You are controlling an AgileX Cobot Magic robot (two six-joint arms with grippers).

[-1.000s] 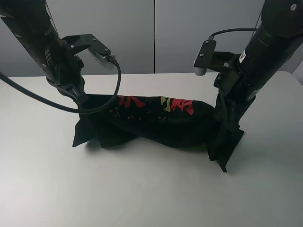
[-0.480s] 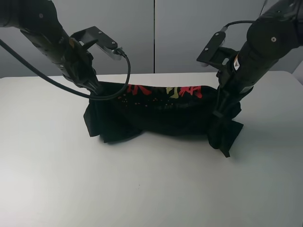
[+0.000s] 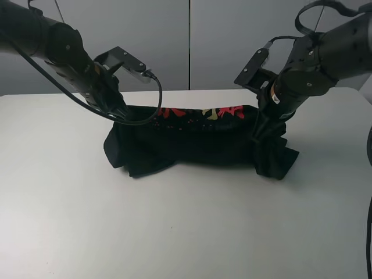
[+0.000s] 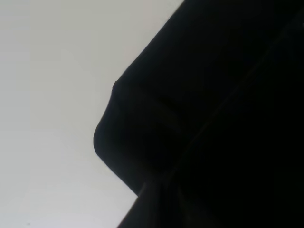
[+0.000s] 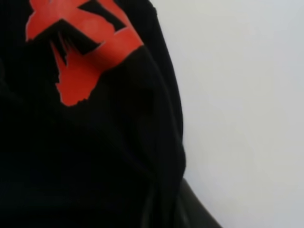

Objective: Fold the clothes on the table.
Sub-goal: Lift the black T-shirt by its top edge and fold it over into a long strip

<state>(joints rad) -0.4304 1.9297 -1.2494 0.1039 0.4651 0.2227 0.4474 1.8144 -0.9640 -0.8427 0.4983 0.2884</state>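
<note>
Grey wall panels (image 3: 221,40) are seen behind the white table (image 3: 186,232). Near the far edge, midway between the side edges, the black T-shirt (image 3: 192,142) is held stretched, with its lower folds resting on the tabletop. Its upper ends are clamped by the left gripper (image 3: 120,110) and the right gripper (image 3: 263,116), whose jaws are buried in cloth.

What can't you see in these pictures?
Left claw: in the high view, black against the black shirt; the left wrist view shows only dark cloth and table.
Right claw: buried in shirt folds; open or shut, can't tell.
Printed characters: squashed edge-on in the high view, cut off in the right wrist view.
</note>
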